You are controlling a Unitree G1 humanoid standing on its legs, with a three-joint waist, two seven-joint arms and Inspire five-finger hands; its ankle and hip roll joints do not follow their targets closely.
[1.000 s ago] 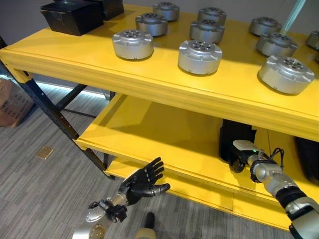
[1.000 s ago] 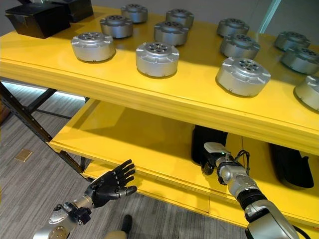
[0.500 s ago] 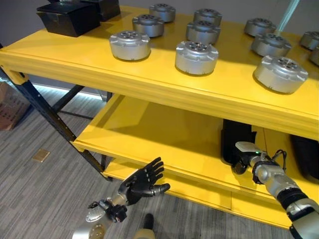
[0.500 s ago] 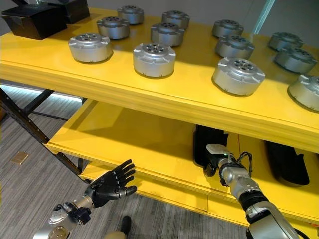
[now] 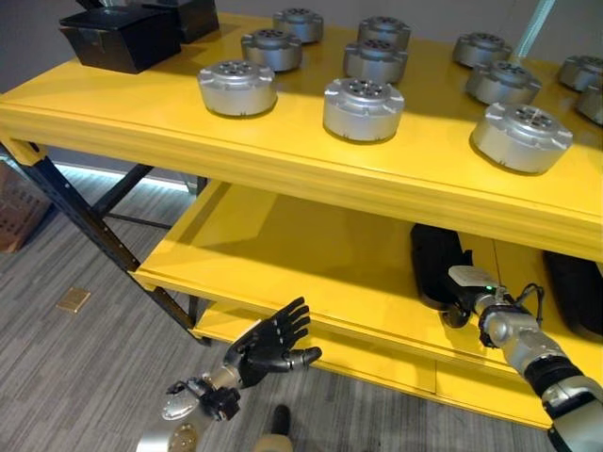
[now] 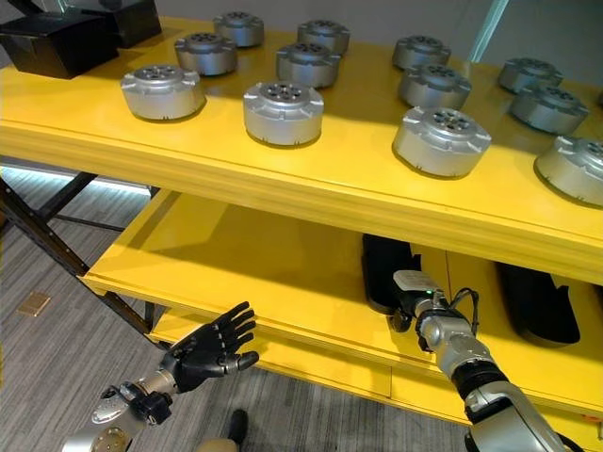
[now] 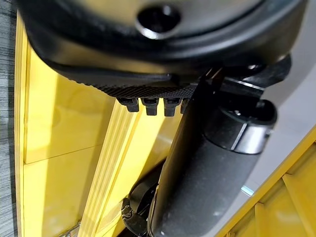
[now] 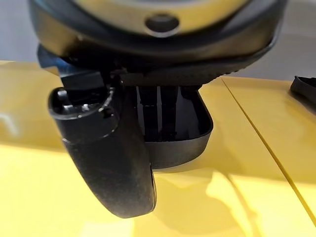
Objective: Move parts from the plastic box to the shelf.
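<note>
Left eye view: lower centre, the left hand (image 5: pixel 267 346) hovers with fingers apart; lower right, the right hand (image 5: pixel 464 294) reaches a black tray (image 5: pixel 435 264) on the shelf (image 5: pixel 283 250), finger state unclear.

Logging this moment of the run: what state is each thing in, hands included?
Left hand: open, fingers spread, holding nothing.
Right hand: on the lower shelf at a black tray; grip unclear.
Silver parts: upright on the top shelf.

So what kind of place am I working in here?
Probably a workshop or parts store: a yellow rack on dark steel legs, rows of round metal parts on its top shelf, black trays on the shelf below, and grey carpet.
</note>
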